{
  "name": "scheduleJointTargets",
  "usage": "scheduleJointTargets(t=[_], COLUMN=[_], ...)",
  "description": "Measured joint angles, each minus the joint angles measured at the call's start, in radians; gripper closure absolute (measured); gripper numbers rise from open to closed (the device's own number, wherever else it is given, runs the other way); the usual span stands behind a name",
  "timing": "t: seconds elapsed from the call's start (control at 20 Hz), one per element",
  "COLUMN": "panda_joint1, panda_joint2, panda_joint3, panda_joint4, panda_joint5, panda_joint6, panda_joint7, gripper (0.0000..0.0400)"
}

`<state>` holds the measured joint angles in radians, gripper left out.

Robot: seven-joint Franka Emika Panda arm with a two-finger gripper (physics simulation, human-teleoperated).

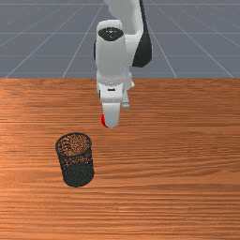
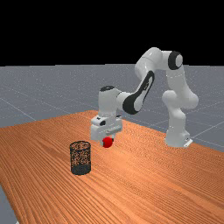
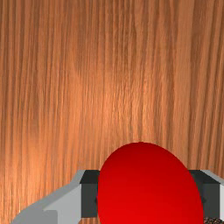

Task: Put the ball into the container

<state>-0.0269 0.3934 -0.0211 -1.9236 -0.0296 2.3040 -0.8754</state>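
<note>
Since both fingers (image 3: 89,194) touch the ball (image 2: 107,142) from opposite sides, claw (image 2: 107,141) is gripping it, spread about as wide as the ball. Ball: red, round, smooth, soft shading. Finger pads: dark, blocky, on light grey metal-looking fingers. White rounded hand above, then the white arm (image 2: 153,61) with black joint sections, reaching in from its base in the far view's right.

Ball is held up off the wood, outside the container (image 1: 78,174), near it, with a gap between. In the front view the container sits lower and to the left of the ball; a speckled bit of its mesh also peeks past one finger in the wrist view.

Container: upright black cylinder, open top, thick round rim, see-through mesh wall, darker toward the base. It stands on the table (image 1: 173,187), well apart from the visible edges. Table: orange-brown wood, streaky grain, straight edge on the arm's side. Wood runs on wide past the container toward the front view's right.
</note>
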Motion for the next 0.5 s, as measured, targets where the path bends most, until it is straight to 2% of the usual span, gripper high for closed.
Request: scheduleJointTargets(t=[0.1, 0.15, 0.2, 0.5], panda_joint1=[-0.019, -0.005, -0.025, -0.059], panda_joint2=[0.003, 0.008, 0.012, 0.022], panda_joint3=[-0.007, -0.027, -0.013, -0.022], panda_joint4=[0.003, 0.002, 0.003, 0.014], panda_joint5=[0.003, -0.028, 0.002, 0.007], panda_joint6=[-0.001, 0.009, 0.008, 0.005], panda_joint7=[-0.023, 0.036, -0.02, -0.079], gripper=[0.0121, 0.0121, 0.0121, 0.0121])
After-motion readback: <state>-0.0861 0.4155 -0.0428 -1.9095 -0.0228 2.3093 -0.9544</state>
